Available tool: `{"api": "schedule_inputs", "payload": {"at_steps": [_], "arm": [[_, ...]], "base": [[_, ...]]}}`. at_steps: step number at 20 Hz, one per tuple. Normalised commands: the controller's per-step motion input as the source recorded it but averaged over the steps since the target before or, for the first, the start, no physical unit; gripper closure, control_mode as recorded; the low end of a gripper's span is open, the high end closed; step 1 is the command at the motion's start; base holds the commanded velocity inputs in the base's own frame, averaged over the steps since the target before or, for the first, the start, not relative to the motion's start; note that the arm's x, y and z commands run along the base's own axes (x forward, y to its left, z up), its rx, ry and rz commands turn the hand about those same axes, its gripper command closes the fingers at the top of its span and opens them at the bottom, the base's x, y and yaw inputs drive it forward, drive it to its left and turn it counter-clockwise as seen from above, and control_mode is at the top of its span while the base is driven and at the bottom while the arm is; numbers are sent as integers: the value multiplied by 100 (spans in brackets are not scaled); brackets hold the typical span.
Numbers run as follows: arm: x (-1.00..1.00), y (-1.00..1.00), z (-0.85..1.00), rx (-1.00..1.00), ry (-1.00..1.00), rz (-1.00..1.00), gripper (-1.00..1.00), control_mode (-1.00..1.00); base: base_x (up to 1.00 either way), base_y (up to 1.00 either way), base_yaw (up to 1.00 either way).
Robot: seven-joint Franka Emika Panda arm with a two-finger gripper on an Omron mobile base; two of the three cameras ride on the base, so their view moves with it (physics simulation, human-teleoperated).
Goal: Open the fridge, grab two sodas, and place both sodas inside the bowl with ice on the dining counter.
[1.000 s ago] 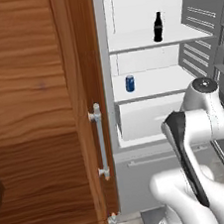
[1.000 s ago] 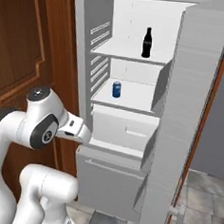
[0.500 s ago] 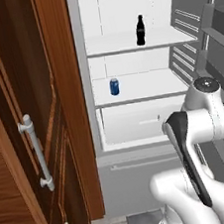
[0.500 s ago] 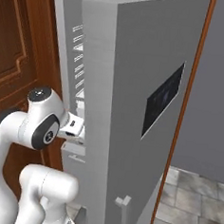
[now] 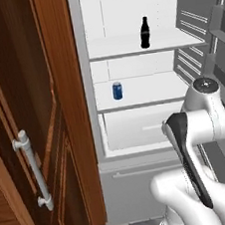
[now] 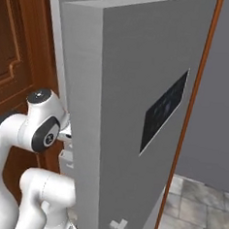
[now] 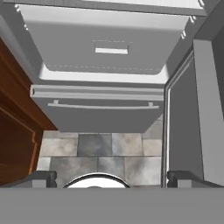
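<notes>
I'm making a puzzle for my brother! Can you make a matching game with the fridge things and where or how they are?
Things:
1. cola bottle
2. blue can
3. fridge door
4. gripper

Places or states:
a. swung open
b. on the top shelf
c. wide open, holding nothing
d. on the shelf below the top one

Pairs: 1-b, 2-d, 3-a, 4-c

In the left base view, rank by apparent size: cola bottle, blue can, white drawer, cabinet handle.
1. White drawer
2. Cabinet handle, though it is nearest the camera
3. Cola bottle
4. Blue can
</notes>
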Motion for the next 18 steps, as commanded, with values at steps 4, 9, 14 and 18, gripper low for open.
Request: {"api": "schedule_inputs", "payload": {"at_steps": [4,9,14,18], "arm": [[0,0,0,0,0,0,-100,100],[0,0,0,0,0,0,-100,100],[0,0,0,0,0,0,-100,100],[0,0,0,0,0,0,-100,100]], "base": [[59,0,-1],[69,7,-12],[59,18,-21],[43,29,-22]]}}
